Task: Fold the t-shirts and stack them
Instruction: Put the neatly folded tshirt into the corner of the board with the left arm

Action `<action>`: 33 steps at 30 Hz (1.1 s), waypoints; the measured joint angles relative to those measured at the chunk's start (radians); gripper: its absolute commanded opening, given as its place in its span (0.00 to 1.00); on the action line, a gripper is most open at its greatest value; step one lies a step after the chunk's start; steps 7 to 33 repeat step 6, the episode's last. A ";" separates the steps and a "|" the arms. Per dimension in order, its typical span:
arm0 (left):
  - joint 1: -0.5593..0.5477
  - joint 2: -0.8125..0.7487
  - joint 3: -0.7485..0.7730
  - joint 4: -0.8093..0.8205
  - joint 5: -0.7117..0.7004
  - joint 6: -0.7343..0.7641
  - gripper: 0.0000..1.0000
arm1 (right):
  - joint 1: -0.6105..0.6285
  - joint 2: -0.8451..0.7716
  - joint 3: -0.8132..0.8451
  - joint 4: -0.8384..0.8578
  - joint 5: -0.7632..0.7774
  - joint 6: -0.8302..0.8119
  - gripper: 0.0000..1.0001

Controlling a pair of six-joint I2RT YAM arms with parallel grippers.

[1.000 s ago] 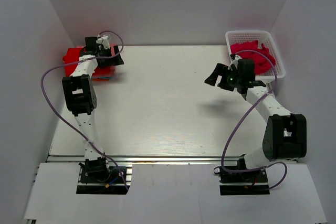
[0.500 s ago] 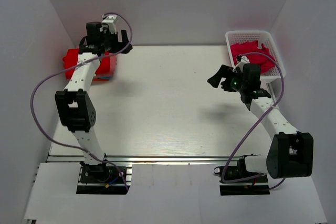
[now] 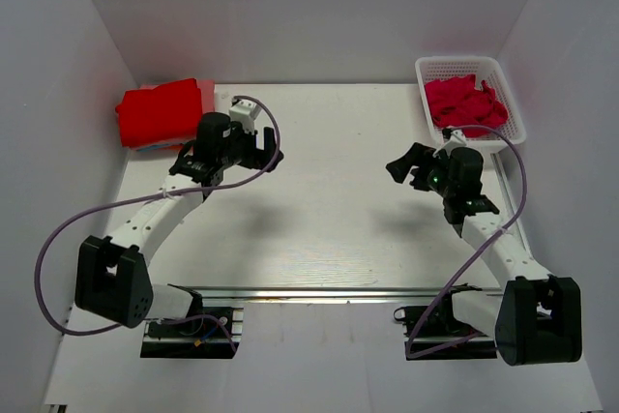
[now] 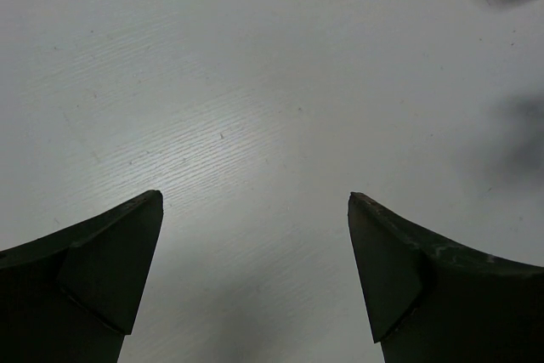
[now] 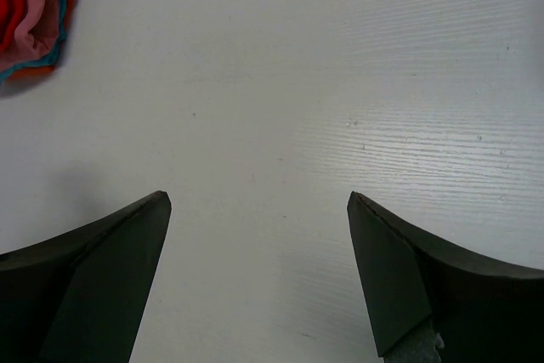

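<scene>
Top view: white table boxed in by the left wall, right wall and a back wall.

The folded stack of t-shirts sits at 10 o'clock, tight in the far-left corner, with the bright red one on top. It lies against the left edge and just short of the back edge.

The white lattice basket is at 2 o'clock in the far-right corner, its right rim by the right wall. A crumpled crimson-pink shirt lies inside.

The left gripper is at 9–10 o'clock from the table centre, pointing toward 3, near the stack but apart from it. In the left wrist view the left gripper has its fingers spread wide, with nothing between them and only bare table under them.

The right gripper is at 3 o'clock, pointing toward 9, well short of the basket. In the right wrist view the right gripper is also spread and empty over bare table. The stack shows at 10–11 o'clock of that frame with red, salmon-pink, teal and orange edges layered.

A wide stretch of bare table lies between the two grippers and toward 6 o'clock, down to the near edge by the arm bases.
</scene>
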 measured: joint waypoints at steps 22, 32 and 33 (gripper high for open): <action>-0.014 -0.086 -0.028 0.031 -0.026 0.002 1.00 | 0.000 -0.047 -0.057 0.047 0.014 0.006 0.90; -0.014 -0.086 -0.028 0.031 -0.026 0.002 1.00 | 0.000 -0.047 -0.057 0.047 0.014 0.006 0.90; -0.014 -0.086 -0.028 0.031 -0.026 0.002 1.00 | 0.000 -0.047 -0.057 0.047 0.014 0.006 0.90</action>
